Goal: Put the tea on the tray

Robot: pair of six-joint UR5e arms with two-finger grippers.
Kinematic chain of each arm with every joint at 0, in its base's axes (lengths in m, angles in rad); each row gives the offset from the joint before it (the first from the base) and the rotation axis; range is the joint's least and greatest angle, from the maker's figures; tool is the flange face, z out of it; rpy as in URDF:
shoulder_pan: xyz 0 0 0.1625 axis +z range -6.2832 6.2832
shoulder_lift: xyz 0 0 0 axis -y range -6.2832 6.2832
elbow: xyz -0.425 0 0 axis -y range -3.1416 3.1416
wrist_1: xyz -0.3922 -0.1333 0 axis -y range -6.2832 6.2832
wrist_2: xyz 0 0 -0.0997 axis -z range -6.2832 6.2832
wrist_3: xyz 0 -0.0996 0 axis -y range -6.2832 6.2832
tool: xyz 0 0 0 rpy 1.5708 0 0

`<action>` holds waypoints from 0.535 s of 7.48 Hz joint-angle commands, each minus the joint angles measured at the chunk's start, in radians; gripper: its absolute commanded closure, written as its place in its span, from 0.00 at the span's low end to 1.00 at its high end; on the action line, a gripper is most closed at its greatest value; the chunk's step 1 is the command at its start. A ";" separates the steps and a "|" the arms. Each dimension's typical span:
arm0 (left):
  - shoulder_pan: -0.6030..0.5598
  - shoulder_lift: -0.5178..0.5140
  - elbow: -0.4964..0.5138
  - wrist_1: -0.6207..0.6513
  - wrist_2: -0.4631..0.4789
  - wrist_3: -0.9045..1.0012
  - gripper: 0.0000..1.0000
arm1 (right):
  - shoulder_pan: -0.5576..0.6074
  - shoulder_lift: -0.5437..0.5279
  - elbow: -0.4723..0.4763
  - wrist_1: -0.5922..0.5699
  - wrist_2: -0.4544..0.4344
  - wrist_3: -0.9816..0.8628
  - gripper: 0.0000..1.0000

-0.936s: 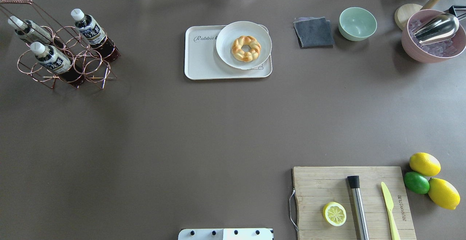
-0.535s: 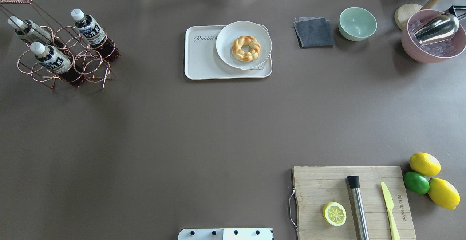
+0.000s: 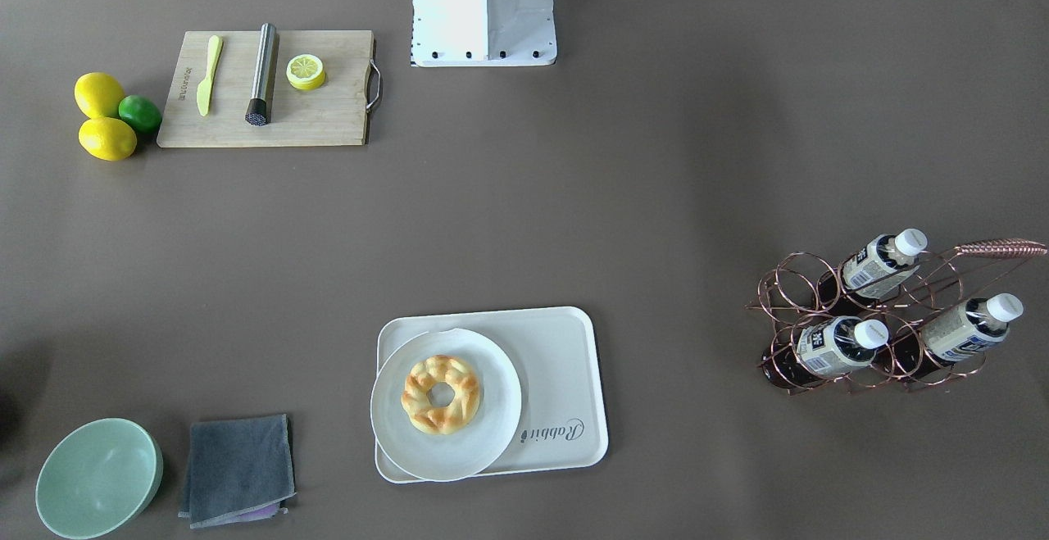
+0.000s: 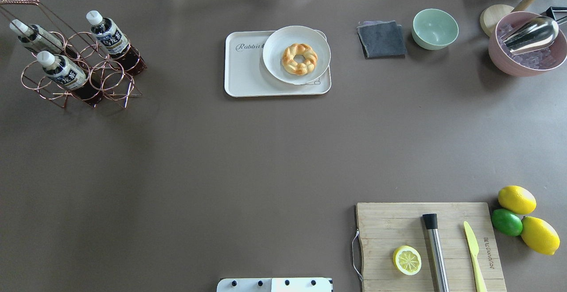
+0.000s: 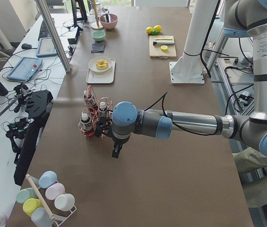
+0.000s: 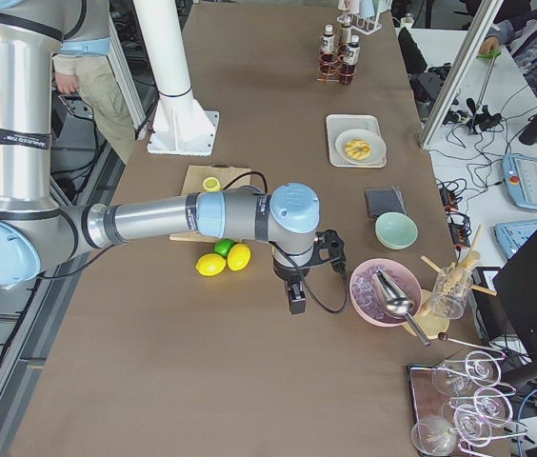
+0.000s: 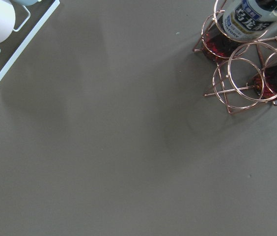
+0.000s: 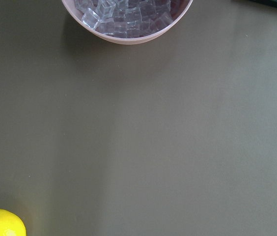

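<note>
Okay, front-facing view: a tea bottle [image 3: 882, 265], a second bottle [image 3: 834, 343] and a third bottle [image 3: 967, 328] stand in a copper wire rack [image 3: 996, 247] near the table's far-left corner, robot's sides. The tray [image 3: 569, 343] sits at the middle of the far edge, well apart from the rack. A white plate [image 3: 494, 421] with a braided bread ring [image 3: 441, 393] covers the tray's right half. A grey cloth [image 3: 238, 466] and a green bowl [image 3: 98, 478] lie along the far edge toward the right corner. A cutting board [image 3: 328, 118] is at the near edge on the right, with two lemons and a lime just beside it.

Overhead view: same layout, plus a pink bowl [image 4: 502, 59] of ice with a metal scoop [image 4: 531, 33] at the far-right corner. No arm shows.

Left side view: the left gripper [image 5: 117, 150] hangs over the table just beside the rack, nothing in it. Cannot tell how wide it is.

Right side view: the right gripper [image 6: 296, 297] hangs between the lemons and the pink bowl. Width cannot be told either.

Left wrist view: the rack and one bottle label at the top right corner, bare table below.

Right wrist view: the ice bowl at the top edge, a lemon at the bottom left.
</note>
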 commanded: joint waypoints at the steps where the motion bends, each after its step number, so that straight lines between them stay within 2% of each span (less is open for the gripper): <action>1: -0.015 0.000 -0.027 -0.002 -0.023 -0.013 0.03 | -0.004 -0.001 -0.012 0.003 0.006 0.001 0.00; 3: -0.002 -0.006 -0.080 -0.027 -0.032 -0.115 0.03 | -0.007 -0.001 -0.014 0.003 0.016 0.001 0.00; 4: 0.015 -0.009 -0.113 -0.086 -0.032 -0.175 0.03 | -0.013 -0.001 -0.016 0.003 0.017 0.001 0.00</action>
